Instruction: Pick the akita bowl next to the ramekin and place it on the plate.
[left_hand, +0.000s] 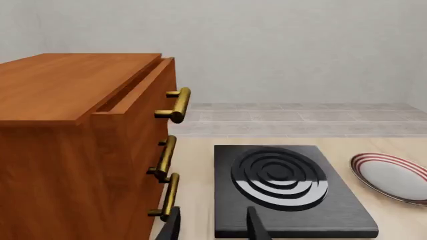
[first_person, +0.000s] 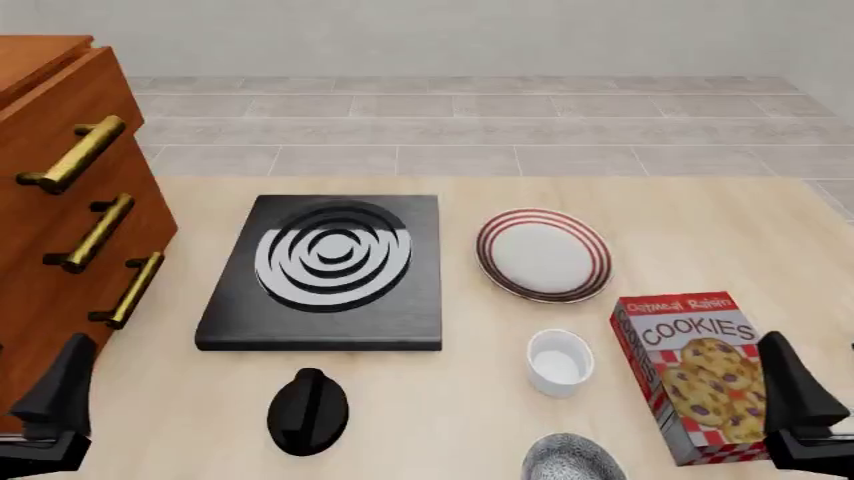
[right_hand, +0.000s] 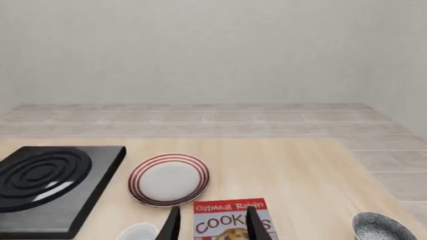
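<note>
My jaws hang spread and empty above the table (first_person: 747, 240).
The akita bowl (first_person: 573, 459) sits near the ramekin (first_person: 559, 361); the plate (first_person: 543, 254) lies beyond.

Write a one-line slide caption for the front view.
Both grippers wait open at the near edge; akita bowl sits beside the ramekin, plate beyond, cookie box to the right.
</note>
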